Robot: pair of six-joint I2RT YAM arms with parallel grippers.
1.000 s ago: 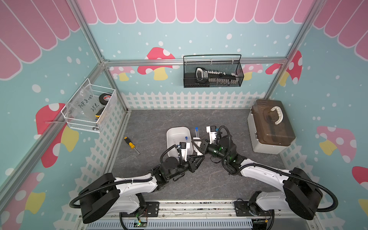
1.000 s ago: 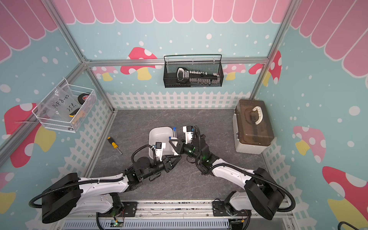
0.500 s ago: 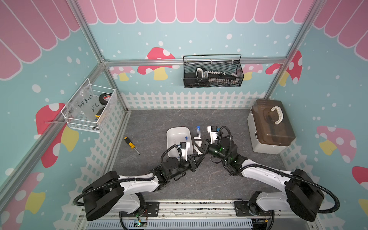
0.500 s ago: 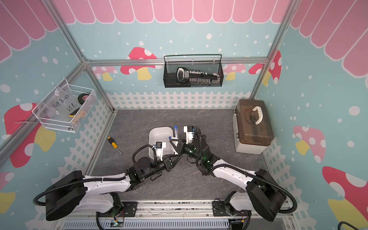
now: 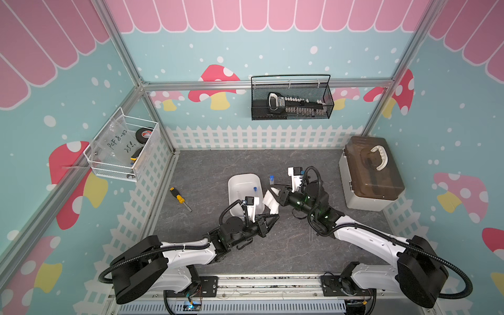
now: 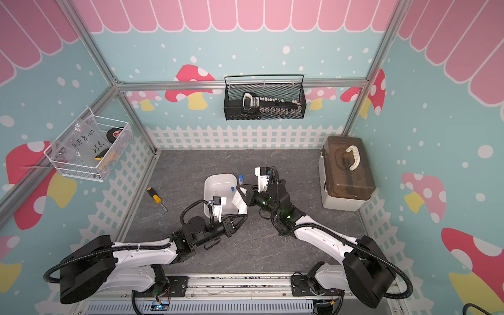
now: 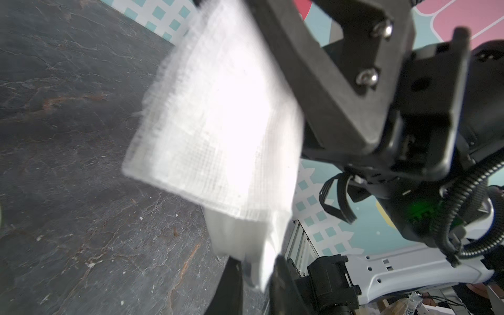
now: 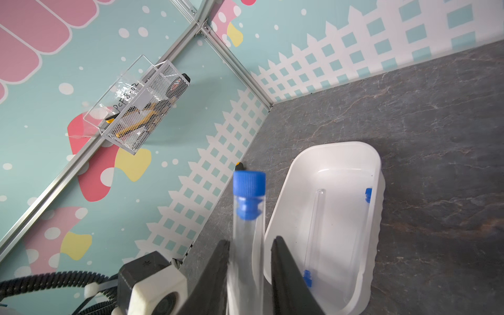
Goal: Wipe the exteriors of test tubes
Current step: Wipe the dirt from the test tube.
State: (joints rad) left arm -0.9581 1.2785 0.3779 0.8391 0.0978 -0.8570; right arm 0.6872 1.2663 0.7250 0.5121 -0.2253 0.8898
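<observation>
My right gripper (image 8: 251, 240) is part open around a clear test tube (image 8: 246, 231) whose blue cap (image 5: 271, 178) sticks up beyond the jaws. A white gauze cloth (image 7: 218, 122) hangs around the tube's lower part, seen in both top views (image 5: 269, 201) (image 6: 239, 202). My left gripper (image 7: 256, 259) is shut on the cloth's lower corner, its tip (image 5: 275, 216) just below the right gripper (image 5: 278, 192). Two more test tubes (image 8: 313, 226) (image 8: 364, 231) with blue caps lie in the white tray (image 5: 240, 180), just left of both grippers.
A yellow-and-black screwdriver (image 5: 180, 199) lies on the grey mat to the left of the tray. A brown-lidded box (image 5: 371, 177) stands at the right. A black wire basket (image 5: 291, 101) hangs on the back wall, and a white wire basket (image 5: 122, 150) on the left wall.
My left gripper has shut on the cloth's lower end. The right gripper has opened a little around the tube and moved slightly.
</observation>
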